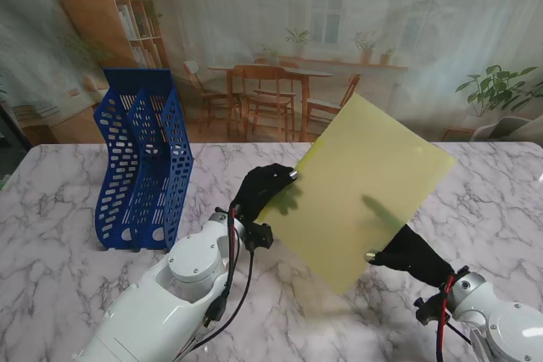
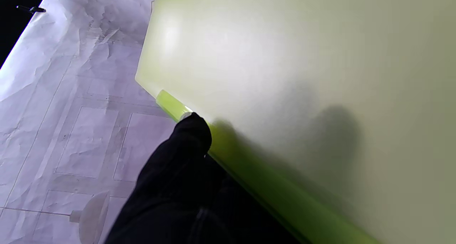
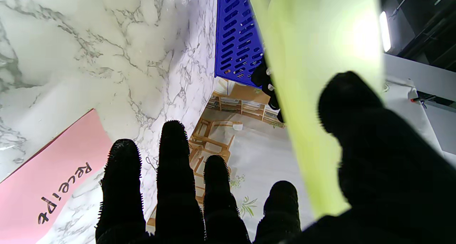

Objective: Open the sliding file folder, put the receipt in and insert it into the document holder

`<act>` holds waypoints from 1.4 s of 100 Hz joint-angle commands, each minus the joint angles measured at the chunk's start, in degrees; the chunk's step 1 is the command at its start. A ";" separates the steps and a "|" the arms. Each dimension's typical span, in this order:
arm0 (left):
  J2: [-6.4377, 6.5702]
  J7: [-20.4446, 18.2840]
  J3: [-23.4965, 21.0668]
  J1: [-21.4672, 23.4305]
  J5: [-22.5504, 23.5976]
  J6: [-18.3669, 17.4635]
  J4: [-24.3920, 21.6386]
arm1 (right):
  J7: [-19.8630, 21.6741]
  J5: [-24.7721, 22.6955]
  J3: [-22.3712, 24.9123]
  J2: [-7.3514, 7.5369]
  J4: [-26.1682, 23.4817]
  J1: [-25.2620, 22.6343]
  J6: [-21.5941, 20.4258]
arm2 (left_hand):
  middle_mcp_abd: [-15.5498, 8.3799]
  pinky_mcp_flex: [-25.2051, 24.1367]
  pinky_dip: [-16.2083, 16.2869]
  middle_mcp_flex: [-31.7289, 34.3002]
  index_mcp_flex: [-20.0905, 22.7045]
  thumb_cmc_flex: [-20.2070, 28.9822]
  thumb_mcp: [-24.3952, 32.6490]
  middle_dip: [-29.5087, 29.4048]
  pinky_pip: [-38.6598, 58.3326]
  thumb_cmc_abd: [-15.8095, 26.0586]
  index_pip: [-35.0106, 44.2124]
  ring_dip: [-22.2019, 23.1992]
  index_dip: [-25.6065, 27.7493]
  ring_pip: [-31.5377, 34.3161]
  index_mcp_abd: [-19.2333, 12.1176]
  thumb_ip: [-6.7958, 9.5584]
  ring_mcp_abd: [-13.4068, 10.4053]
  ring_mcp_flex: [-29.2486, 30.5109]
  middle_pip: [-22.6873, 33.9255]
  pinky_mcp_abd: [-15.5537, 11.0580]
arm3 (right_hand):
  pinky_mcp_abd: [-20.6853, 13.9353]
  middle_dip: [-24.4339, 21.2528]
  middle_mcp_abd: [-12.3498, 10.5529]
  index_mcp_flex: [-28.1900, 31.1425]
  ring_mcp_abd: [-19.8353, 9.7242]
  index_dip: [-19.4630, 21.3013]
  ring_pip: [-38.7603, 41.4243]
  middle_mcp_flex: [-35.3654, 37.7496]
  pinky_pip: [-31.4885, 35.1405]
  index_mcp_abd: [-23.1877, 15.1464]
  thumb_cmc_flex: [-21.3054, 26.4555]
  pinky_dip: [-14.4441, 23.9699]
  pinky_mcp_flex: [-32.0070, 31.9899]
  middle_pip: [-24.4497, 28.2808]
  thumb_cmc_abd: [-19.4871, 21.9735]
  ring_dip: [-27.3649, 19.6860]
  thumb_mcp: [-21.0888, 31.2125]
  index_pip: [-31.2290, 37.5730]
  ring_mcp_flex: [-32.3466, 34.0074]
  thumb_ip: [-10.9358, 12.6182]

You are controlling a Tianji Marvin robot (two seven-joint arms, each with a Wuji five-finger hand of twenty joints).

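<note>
A translucent yellow-green file folder [image 1: 365, 184] is held tilted in the air above the middle of the table. My left hand [image 1: 263, 191] is shut on the folder's left edge, where the green sliding bar [image 2: 171, 107] runs past the black fingers [image 2: 185, 148]. My right hand [image 1: 411, 253] is open at the folder's corner nearest me. Its thumb [image 3: 356, 130] lies on one face of the folder [image 3: 313, 58] and the other fingers [image 3: 174, 172] are stretched out behind it. A pink receipt [image 3: 46, 180] lies flat on the table under that hand, hidden in the stand view. The blue document holder [image 1: 140, 163] stands upright at the left.
The table top is white marble [image 1: 68, 209] with a printed room backdrop [image 1: 339, 40] along its far edge. The perforated blue wall of the holder [image 3: 237, 34] shows beyond the folder in the right wrist view.
</note>
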 commanded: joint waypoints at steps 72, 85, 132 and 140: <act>1.53 -6.74 0.06 3.36 -2.25 0.33 -0.92 | -18.84 6.14 -4.44 -4.88 -1.72 4.83 6.38 | 0.47 1.56 -0.57 1.08 1.90 4.18 5.74 -0.28 2.68 1.60 1.72 -1.20 -4.04 0.66 -3.77 0.36 5.40 -0.07 0.03 -2.73 | 7.20 2.64 -0.74 31.92 1.95 3.38 12.10 40.90 22.53 2.64 13.66 -3.03 29.74 6.11 12.73 2.25 -4.40 53.33 30.14 -4.53; 2.07 -9.04 -1.21 4.61 -3.94 2.72 -1.28 | -22.41 5.17 -5.62 -5.60 -2.00 6.26 8.51 | 1.23 -0.01 -0.45 0.08 0.71 2.74 -0.36 -2.14 1.18 2.70 -5.04 -2.14 -7.12 -1.07 -1.54 0.93 7.23 -1.81 -2.62 -1.37 | 6.43 5.36 3.35 37.24 3.11 2.91 26.36 56.92 33.62 9.82 16.04 -3.81 42.86 11.79 10.48 7.63 0.83 55.21 41.21 -4.61; 4.14 -13.14 -6.86 7.28 -0.78 6.38 -1.74 | -25.13 1.87 -8.55 -6.43 0.93 11.39 19.65 | -1.28 -23.48 1.88 -25.22 -13.65 -8.28 -8.24 -10.31 -18.29 8.63 -28.63 -6.39 -12.22 -15.37 -4.49 2.11 6.85 -25.31 -17.25 -1.67 | 6.10 10.53 5.22 40.83 2.03 4.13 49.26 66.52 43.58 18.16 16.58 -6.35 55.07 17.71 4.39 12.64 11.98 56.97 41.74 -5.78; 4.06 -12.08 -7.16 7.79 -0.14 5.36 -1.74 | -24.80 0.88 -9.25 -6.40 2.18 12.65 22.04 | -3.02 -31.38 0.72 -30.98 -15.80 -9.38 -8.57 -10.45 -24.56 9.32 -29.25 -7.86 -11.84 -20.35 -5.95 1.86 4.16 -33.27 -18.41 -4.41 | 5.88 10.93 5.12 40.96 1.64 4.45 50.20 66.65 44.14 17.64 16.56 -6.20 55.26 18.47 4.38 12.99 12.18 56.98 41.77 -5.89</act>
